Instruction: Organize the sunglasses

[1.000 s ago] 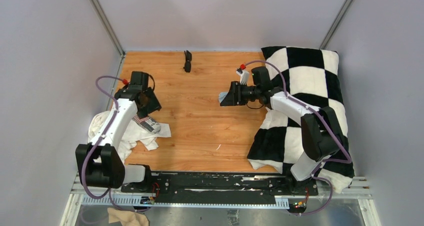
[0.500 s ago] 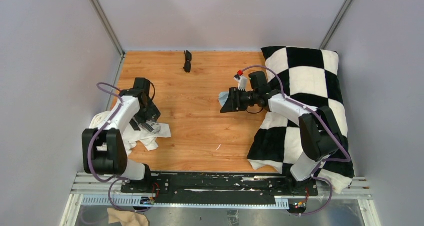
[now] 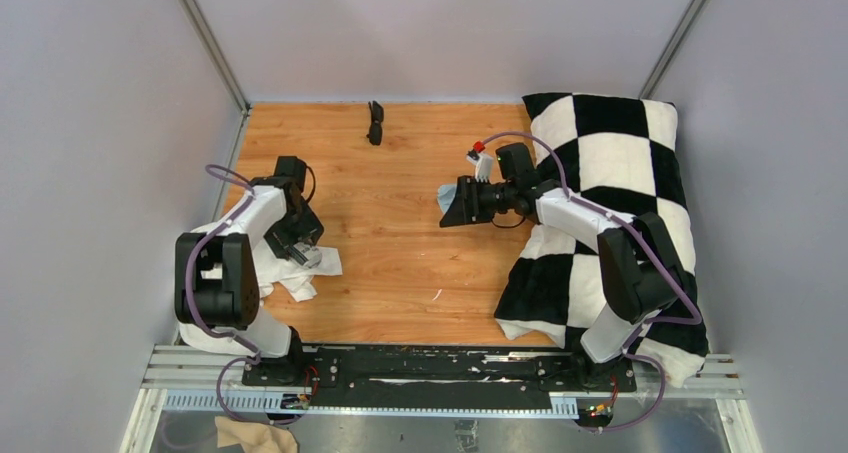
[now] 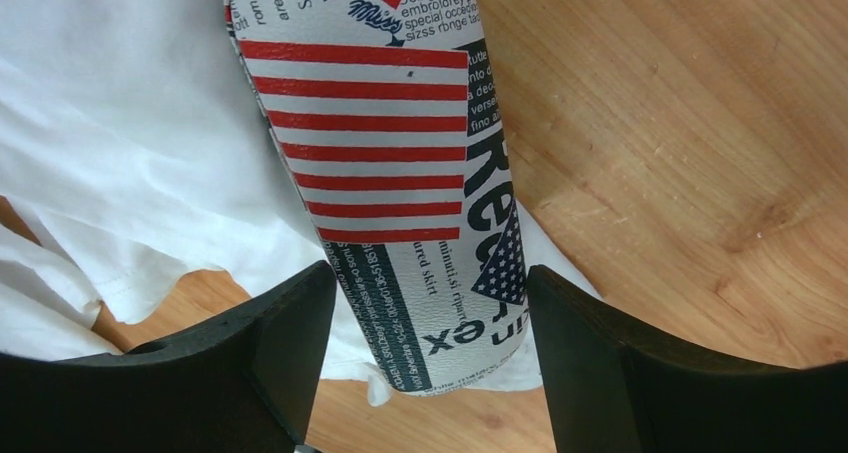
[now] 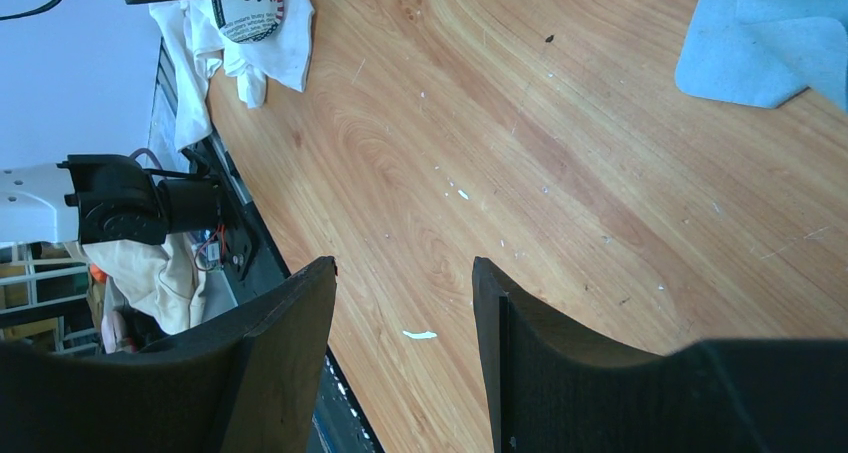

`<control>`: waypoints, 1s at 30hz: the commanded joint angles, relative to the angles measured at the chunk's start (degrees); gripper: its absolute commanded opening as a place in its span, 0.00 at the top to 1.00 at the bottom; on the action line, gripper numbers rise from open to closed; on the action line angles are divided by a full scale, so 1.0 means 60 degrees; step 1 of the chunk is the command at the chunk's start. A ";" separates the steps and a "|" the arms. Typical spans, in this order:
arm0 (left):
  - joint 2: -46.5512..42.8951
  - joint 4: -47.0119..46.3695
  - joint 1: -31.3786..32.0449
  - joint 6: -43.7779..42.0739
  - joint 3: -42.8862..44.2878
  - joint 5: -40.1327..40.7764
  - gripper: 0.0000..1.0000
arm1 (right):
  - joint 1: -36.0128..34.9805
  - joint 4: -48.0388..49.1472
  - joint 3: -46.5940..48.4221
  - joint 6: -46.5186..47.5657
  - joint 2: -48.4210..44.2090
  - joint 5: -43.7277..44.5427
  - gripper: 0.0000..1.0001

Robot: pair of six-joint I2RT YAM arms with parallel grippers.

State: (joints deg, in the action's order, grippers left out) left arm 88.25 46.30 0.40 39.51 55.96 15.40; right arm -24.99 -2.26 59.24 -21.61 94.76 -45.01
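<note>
So the small all-black folded sunglasses (image 3: pixel 375 123) are lying on the orange-brown wooden table top (image 3: pixel 400 263) way up by the back wall, a bit left of the middle. Nothing is touching them. They're well apart from both sets of jaws and don't turn up in either wrist view.

The left gripper (image 3: pixel 300 241) is down at the left side of the table, over the crumpled white cloth (image 3: pixel 255 273). In its wrist view the left gripper (image 4: pixel 425 303) has its jaws spread, and what sits between them is the oblong case with red-and-white stripes and newsprint-style lettering (image 4: pixel 380 143), not the glasses. The case end pokes into the gap, lying partly on the white cloth (image 4: pixel 100 123) and partly over bare wood. The left finger (image 4: pixel 290 323) looks right up against the case edge, but I honestly can't tell if either finger is actually pressing on it.

The right gripper (image 3: pixel 458 203) hangs near the middle of the table, pointing left. Its wrist view shows the right gripper (image 5: pixel 400 293) with jaws spread and only bare wood between them. The light-blue square cloth (image 5: pixel 770 43) lies just beside it. The right arm reaches out over the black-and-white checkered blanket (image 3: pixel 620 163) covering the right side of the table.
</note>
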 commanded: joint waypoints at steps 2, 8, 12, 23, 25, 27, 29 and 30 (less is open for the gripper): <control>0.0171 -0.0302 -0.0038 -0.0146 0.0223 0.0036 0.28 | -0.0256 -0.0129 -0.0011 0.0079 0.0063 -0.0133 0.42; 0.0105 -0.0505 -0.0038 -0.0411 0.0270 -0.0408 0.51 | -0.0295 -0.0121 -0.0008 0.0066 0.0056 -0.0104 0.43; 0.0205 -0.0514 0.0582 -0.0743 0.0575 -0.0677 0.52 | -0.0288 -0.0142 0.0012 0.0055 0.0031 -0.0044 0.43; 0.1421 -0.0493 0.3220 -0.1083 0.1992 -0.1008 0.48 | -0.0281 -0.0409 -0.0181 0.0135 -0.0157 0.0181 0.43; 0.1471 -0.0492 0.3518 -0.1139 0.2187 -0.0978 0.47 | -0.0287 -0.0464 -0.0222 0.0161 -0.0234 0.0217 0.43; 0.1547 -0.0495 0.3712 -0.1280 0.2399 -0.1151 0.46 | -0.0288 -0.0485 -0.0280 0.0168 -0.0281 0.0261 0.43; 0.1646 -0.0485 0.3841 -0.1482 0.2596 -0.1412 0.44 | -0.0293 -0.0484 -0.0299 0.0158 -0.0295 0.0279 0.43; 0.1699 -0.0489 0.3895 -0.1591 0.2677 -0.1541 0.42 | -0.0288 -0.0483 -0.0307 0.0137 -0.0295 0.0280 0.43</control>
State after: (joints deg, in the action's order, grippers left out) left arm 97.43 43.77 22.52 32.56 69.34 9.26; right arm -25.89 -3.31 58.61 -21.54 94.59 -44.31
